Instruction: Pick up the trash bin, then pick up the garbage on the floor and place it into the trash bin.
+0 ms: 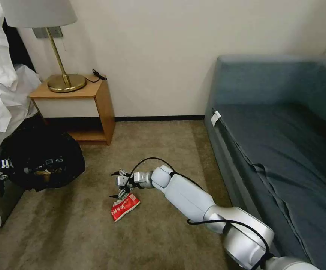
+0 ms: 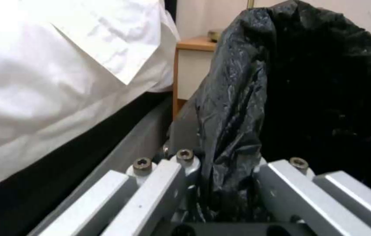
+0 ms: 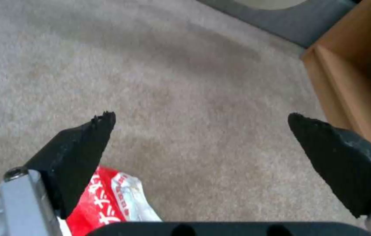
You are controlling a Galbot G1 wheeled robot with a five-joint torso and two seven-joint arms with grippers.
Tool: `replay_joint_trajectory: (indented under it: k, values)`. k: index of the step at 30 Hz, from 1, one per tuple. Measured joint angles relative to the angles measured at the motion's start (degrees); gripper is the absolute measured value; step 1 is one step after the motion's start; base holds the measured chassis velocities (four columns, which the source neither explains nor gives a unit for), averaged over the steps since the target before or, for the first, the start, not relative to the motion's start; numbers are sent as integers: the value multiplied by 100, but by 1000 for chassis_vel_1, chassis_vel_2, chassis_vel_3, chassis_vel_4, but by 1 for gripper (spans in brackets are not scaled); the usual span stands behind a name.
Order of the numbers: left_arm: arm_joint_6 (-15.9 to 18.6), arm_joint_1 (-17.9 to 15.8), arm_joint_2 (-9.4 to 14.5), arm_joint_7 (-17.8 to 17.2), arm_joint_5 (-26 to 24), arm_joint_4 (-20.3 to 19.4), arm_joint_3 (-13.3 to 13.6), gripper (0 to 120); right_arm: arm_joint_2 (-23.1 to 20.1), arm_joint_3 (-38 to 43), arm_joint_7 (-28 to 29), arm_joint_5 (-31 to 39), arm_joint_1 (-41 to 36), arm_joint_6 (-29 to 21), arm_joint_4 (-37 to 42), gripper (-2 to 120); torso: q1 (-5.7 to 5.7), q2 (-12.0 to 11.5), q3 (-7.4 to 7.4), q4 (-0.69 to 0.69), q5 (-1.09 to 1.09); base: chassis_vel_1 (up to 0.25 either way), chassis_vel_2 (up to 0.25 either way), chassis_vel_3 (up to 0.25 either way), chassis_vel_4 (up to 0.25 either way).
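Right tool [image 1: 117, 185] is held spread apart just above the red packet [image 1: 124, 207] on the carpet; at 9 o'clock, the bin [image 1: 43, 157] liner is clamped by the left tool [image 2: 227, 183].

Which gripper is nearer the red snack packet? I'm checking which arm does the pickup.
Right. The right gripper hangs open just above the red snack packet on the carpet. The left gripper is off to the robot's left, shut on the trash bin.
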Motion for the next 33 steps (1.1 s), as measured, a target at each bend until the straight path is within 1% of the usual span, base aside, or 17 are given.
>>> replay_joint_trajectory:
  k: [7, 13, 15, 16, 19, 20, 21, 22, 24, 25, 28, 33]
  values:
    - [-52, 77, -35, 21, -2, 27, -3, 4, 0, -48, -62, -294, -135, -18, -15, 100, 0, 0, 0, 0, 0, -9, 7, 6, -7]
    - [-82, 163, -105, 32, -11, -10, -11, 4, 0, -281, -176, -683, -197, 85, -293, 100, 0, 0, 0, 2, -1, 0, 0, 0, 0]
    - [-109, 255, -174, 37, 5, -158, -15, 4, -1, -450, -64, -793, -254, 91, -389, 100, 0, 0, 0, -1, -2, 0, 0, 0, 0]
    - [-109, 255, -174, 37, 5, -158, -15, 4, -1, -450, -64, -793, -254, 91, -389, 100, 0, 0, 0, -1, -2, 0, 0, 0, 0]
    - [-140, 560, -351, 42, 54, -656, -20, 4, 0, -726, 246, -838, -311, 42, -483, 100, 0, 0, -1, 1, -1, 0, 0, 0, 0]
    - [-140, 560, -351, 42, 54, -656, -20, 4, 0, -726, 246, -838, -311, 42, -483, 100, 0, 0, -1, 1, -1, 0, 0, 0, 0]
    - [-172, 677, -449, 46, 84, -864, -15, 4, 0, -808, 380, -834, -311, 24, -533, 100, 0, 0, -1, 1, 1, 0, 0, 0, 0]
    - [-172, 677, -449, 46, 84, -864, -15, 4, 0, -808, 380, -834, -311, 24, -533, 100, 0, 0, -1, 1, 1, 0, 0, 0, 0]
    - [-239, 821, -609, 72, 162, -1097, 20, 4, -1, -919, 623, -785, -300, -21, -584, 100, 0, 0, -1, 0, 0, 0, 0, 0, 0]
    - [-239, 821, -609, 72, 162, -1097, 20, 4, -1, -919, 623, -785, -300, -21, -584, 100, 0, 0, -1, 0, 0, 0, 0, 0, 0]
    - [-349, 930, -741, 88, 274, -1207, 86, 4, 0, -1048, 896, -671, -251, -95, -574, 100, 0, 0, -1, 1, 0, 0, 0, 0, 0]
    - [-434, 947, -803, 84, 296, -1208, 119, 4, -1, -1152, 1115, -555, -254, -147, -566, 100, 0, 0, -1, 1, 0, 0, 0, 0, 0]
